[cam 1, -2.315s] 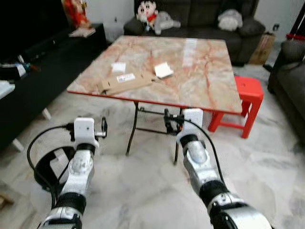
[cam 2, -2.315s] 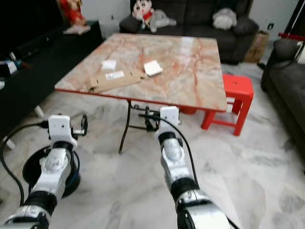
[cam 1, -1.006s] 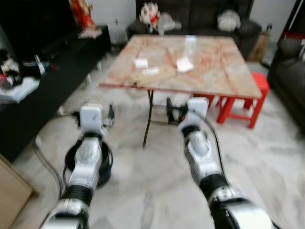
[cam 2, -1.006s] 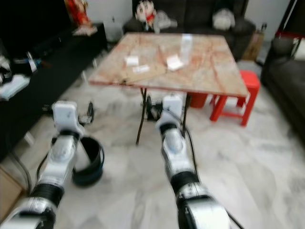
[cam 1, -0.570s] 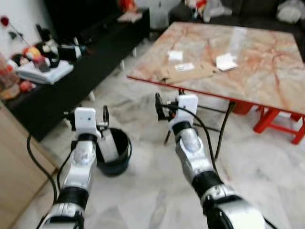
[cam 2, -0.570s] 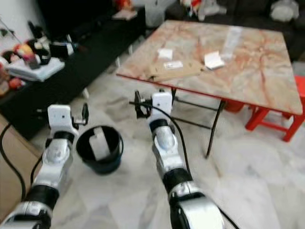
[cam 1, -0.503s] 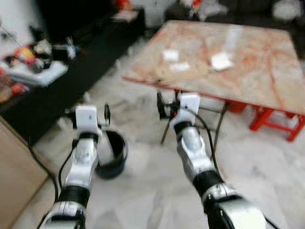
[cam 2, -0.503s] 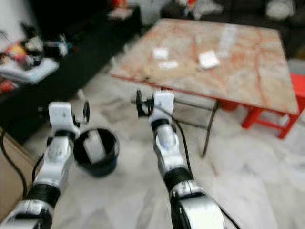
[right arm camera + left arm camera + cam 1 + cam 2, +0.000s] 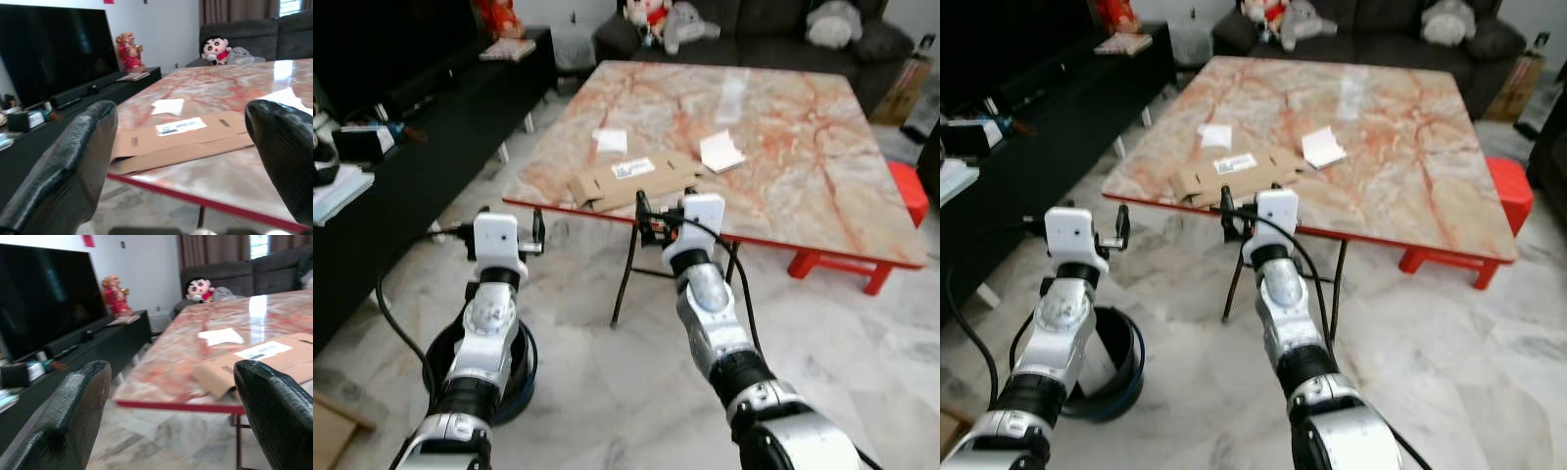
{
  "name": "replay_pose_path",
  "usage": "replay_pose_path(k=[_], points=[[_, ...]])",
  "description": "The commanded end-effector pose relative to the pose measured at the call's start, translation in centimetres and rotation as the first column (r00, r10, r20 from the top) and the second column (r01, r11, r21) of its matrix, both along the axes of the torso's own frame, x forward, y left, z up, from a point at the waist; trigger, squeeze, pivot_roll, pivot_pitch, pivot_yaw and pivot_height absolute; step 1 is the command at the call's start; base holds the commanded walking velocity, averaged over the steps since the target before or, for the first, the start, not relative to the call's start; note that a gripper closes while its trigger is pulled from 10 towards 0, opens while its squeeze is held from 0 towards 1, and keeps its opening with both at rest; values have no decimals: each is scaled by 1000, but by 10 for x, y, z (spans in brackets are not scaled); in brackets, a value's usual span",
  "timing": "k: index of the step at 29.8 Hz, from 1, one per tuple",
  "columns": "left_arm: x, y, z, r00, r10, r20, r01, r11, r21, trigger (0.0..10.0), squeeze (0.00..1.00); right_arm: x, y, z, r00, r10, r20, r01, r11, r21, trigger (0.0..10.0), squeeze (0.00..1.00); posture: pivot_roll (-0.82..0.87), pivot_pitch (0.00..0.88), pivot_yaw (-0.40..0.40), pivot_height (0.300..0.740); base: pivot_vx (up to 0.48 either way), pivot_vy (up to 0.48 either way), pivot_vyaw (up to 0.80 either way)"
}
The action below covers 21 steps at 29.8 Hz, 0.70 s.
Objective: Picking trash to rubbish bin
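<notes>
Table point(image 9: 783, 147) nearer now — bin point(image 9: 1121, 377) perhaps under left arm.

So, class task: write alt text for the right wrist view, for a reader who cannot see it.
Open right pincer faces a flattened cardboard box with a white label, at the near edge of a marble-patterned table. Beyond are a television and a dark sofa.

marble-patterned table point(image 9: 783, 147) with red edge on thin black legs, red stool point(image 9: 899, 186) beside its near right corner, dark sofa point(image 9: 759, 44) behind with plush toys point(image 9: 664, 20), black TV console point(image 9: 421, 147) along left wall, pale marbled floor point(image 9: 607, 362)
</notes>
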<state>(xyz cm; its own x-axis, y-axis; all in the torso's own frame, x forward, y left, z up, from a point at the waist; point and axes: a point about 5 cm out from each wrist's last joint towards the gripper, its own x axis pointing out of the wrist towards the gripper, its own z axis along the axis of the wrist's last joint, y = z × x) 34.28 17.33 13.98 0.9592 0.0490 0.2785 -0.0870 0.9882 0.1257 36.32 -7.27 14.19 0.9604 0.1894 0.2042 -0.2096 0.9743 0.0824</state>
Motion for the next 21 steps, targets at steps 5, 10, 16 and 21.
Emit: replay_pose_path(k=[5, 10, 16, 21], points=[[1, -6, 3, 1000, -19, 7, 19, 1000, -7, 10000, 0, 1, -5, 1, 1000, -6, -2, 6, 1000, 3, 10000, 0, -31, 6, 22, 740, 454, 0, -669], [1, -7, 3, 1000, -25, 6, 25, 1000, -4, 10000, 0, 1, -4, 2, 1000, -3, 5, 3, 1000, 1, 10000, 0, -29, 1, 20, 740, 452, 0, -283], [1, -7, 4, 1000, -30, 8, 30, 1000, 0, 10000, 0, 1, -3, 1, 1000, 2, 2, -2, 1000, -1, 10000, 0, -27, 0, 20, 740, 452, 0, 0], [1, -7, 4, 999, -34, 8, 34, 999, 2, 10000, 0, 1, -2, 1, 1000, 4, 0, -4, 1000, 0, 10000, 0, -28, 0, 22, 740, 442, 0, 0]])
